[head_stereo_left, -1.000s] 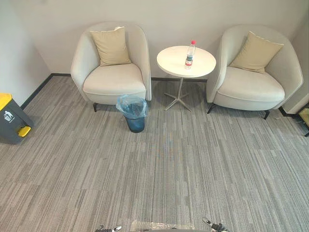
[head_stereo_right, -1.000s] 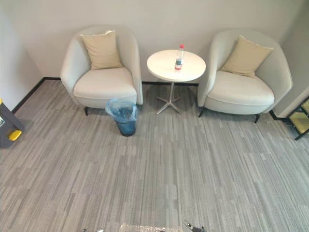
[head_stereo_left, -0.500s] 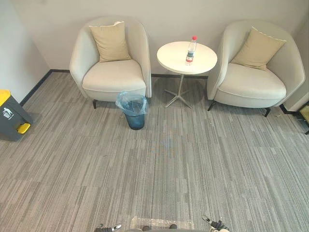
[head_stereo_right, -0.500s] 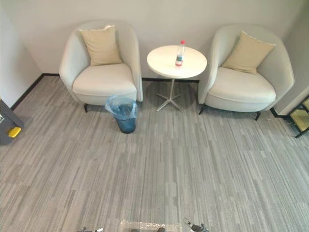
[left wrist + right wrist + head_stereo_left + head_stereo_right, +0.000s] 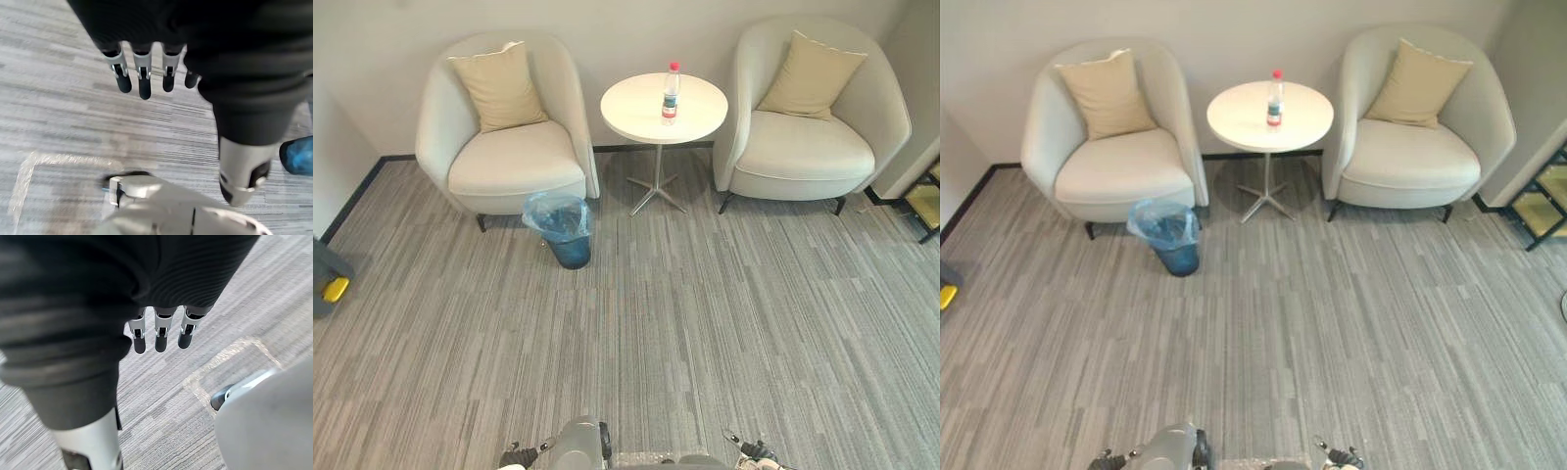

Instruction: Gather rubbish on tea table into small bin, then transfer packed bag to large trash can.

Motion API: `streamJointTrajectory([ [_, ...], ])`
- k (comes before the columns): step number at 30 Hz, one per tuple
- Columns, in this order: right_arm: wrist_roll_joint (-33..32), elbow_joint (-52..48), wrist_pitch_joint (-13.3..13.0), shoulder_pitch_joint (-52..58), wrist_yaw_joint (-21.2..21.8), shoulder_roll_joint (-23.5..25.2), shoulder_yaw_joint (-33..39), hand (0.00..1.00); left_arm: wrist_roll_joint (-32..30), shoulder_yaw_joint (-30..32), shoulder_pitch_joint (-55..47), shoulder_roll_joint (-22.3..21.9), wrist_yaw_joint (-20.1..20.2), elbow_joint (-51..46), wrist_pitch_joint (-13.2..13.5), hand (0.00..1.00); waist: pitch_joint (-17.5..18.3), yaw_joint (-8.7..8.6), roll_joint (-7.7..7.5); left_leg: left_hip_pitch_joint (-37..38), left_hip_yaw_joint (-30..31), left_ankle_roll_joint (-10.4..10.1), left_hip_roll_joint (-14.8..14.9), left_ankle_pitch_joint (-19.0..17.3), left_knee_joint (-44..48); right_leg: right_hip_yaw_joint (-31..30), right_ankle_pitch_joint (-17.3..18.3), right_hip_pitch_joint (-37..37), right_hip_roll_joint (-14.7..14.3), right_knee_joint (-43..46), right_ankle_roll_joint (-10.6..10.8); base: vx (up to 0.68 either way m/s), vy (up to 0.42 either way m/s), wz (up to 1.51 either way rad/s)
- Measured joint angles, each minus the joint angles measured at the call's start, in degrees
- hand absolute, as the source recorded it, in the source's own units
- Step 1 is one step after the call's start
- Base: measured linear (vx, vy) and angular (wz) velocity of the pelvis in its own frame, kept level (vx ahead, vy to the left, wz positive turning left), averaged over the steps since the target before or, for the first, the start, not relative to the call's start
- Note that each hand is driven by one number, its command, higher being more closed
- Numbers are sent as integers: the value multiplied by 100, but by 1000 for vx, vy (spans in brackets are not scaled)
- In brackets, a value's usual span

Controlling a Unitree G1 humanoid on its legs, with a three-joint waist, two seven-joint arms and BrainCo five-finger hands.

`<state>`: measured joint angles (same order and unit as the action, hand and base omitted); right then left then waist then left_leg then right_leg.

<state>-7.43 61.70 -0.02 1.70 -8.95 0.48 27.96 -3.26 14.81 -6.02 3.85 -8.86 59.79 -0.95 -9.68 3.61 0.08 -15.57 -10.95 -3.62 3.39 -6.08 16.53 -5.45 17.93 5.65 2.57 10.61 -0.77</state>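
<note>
1. Clear plastic bottle (image 5: 671, 93): upright on round white tea table (image 5: 631, 110), 12 o'clock.
2. Blue-bagged small bin (image 5: 570, 251): 11 o'clock, striped grey carpet (image 5: 705, 313), beside armchair (image 5: 514, 162).
3. Left hand (image 5: 143, 73), right hand (image 5: 160, 330): fingers straight, empty.

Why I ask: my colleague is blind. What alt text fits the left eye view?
A round white tea table holding one upright bottle stands between a left armchair and a right armchair, both cream. A small bin lined with a blue bag sits on the grey carpet before the left armchair.
</note>
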Motion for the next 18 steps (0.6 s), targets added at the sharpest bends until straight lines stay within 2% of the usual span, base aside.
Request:
streamJointTrajectory([
  [1, 13, 70, 16, 21, -1, 1, 109, 0, -12, -22, -15, 66, 10, 62, 10, 0, 82, 11, -73, 107, -93, 192, -155, 182, -47, -188, 87, 65, 142, -35, 71, 429, 291, -43],
  [2, 18, 83, 33, 35, 5, 42, 133, 0, -23, -24, -16, 83, 9, 60, 9, 0, 140, 13, -105, 99, -144, 211, -200, 76, -44, -212, 57, 83, 185, 5, 97, 542, 322, -43],
  [4, 69, -5, 38, 72, 20, 123, 204, 0, -120, 4, 22, 107, 7, 59, 4, 0, 186, 50, -176, 352, -487, 493, -310, -221, 59, -333, 36, -116, 326, 944, 161, 517, 239, -44],
  [5, 73, -4, 45, 75, 31, 117, 206, 0, -117, 13, 15, 106, 6, 51, 4, 0, 191, 62, -196, 493, -599, 542, -332, -305, 54, -321, 9, -208, 384, 1233, 298, 444, 190, -69],
  [6, 81, -15, 47, 73, 63, 106, 162, 0, -118, 9, 15, 108, 8, 46, -5, 0, 214, 93, -209, 834, -748, 596, -392, -461, -12, -336, -132, -460, 431, 2044, 718, 417, 183, -70],
  [7, 95, -63, 44, 74, 110, 107, 71, 0, -116, -5, 52, 118, 14, 35, -10, 0, 231, 89, -199, 1116, -794, 609, -434, -551, -147, -336, -447, -878, 429, 3091, 1305, 404, 174, -57],
  [8, 108, -108, 41, 85, 121, 101, 30, 0, -123, -5, 107, 117, 12, 40, -20, 0, 227, 50, -193, 1263, -787, 607, -447, -597, -209, -292, -596, -1100, 430, 3679, 1531, 363, 137, -20],
  [9, 109, -221, 37, 123, 125, 81, -9, 0, -118, -6, 219, 111, 13, 48, -61, 0, 218, -5, -179, 1541, -754, 581, -449, -663, -300, -51, -687, -1492, 461, 4575, 1516, 339, 78, -4],
  [11, 118, -395, 28, 143, 132, 85, -68, 0, -110, -5, 337, 69, 12, 55, -90, 0, 182, -28, -112, 2001, -749, 573, -419, -667, -526, 453, -566, -1918, 638, 5107, 1199, 329, 36, -6],
  [12, 124, -488, 18, 160, 136, 86, -164, 0, -90, -5, 438, -35, 11, 54, -94, 0, 183, -47, -63, 2300, -744, 573, -369, -667, -691, 899, -426, -2198, 845, 5031, 916, 312, -16, -2],
  [13, 123, -490, -3, 112, 141, 50, -167, 0, -59, -8, 498, -180, 15, 57, -93, 0, 164, -51, -36, 2596, -741, 573, -296, -667, -846, 1229, -286, -2326, 946, 4595, 692, 310, -37, 1],
  [14, 127, -482, -6, 92, 146, 47, -168, 0, -46, -20, 513, -249, 18, 59, -90, 0, 165, -59, -38, 2701, -735, 573, -252, -667, -885, 1348, -247, -2375, 957, 4286, 639, 372, -131, 7],
  [15, 127, -466, -17, 83, 160, 53, -172, 0, -68, -28, 518, -295, 36, 58, -77, 0, 165, -81, -42, 2845, -710, 573, -162, -667, -927, 1504, -306, -2445, 918, 3548, 576, 305, -155, 11],
  [16, 122, -461, -19, 74, 162, 55, -171, 0, -58, -31, 521, -295, 35, 59, -65, 0, 166, -98, -42, 2918, -691, 573, -121, -667, -948, 1532, -386, -2461, 886, 3170, 514, 378, -250, 27],
  [17, 123, -438, -19, 50, 165, 66, -172, 0, -50, -31, 506, -309, 33, 64, -62, 0, 187, -141, -88, 3018, -553, 565, -121, -671, -981, 1459, -752, -2462, 812, 2328, 452, 356, -273, 38],
  [18, 122, -370, -19, 65, 167, 90, -171, 0, -50, -21, 474, -266, 26, 61, -63, 0, 221, -156, -197, 3100, -307, 443, -221, -741, -994, 1214, -1509, -2452, 741, 1548, 357, 301, -230, 38],
])
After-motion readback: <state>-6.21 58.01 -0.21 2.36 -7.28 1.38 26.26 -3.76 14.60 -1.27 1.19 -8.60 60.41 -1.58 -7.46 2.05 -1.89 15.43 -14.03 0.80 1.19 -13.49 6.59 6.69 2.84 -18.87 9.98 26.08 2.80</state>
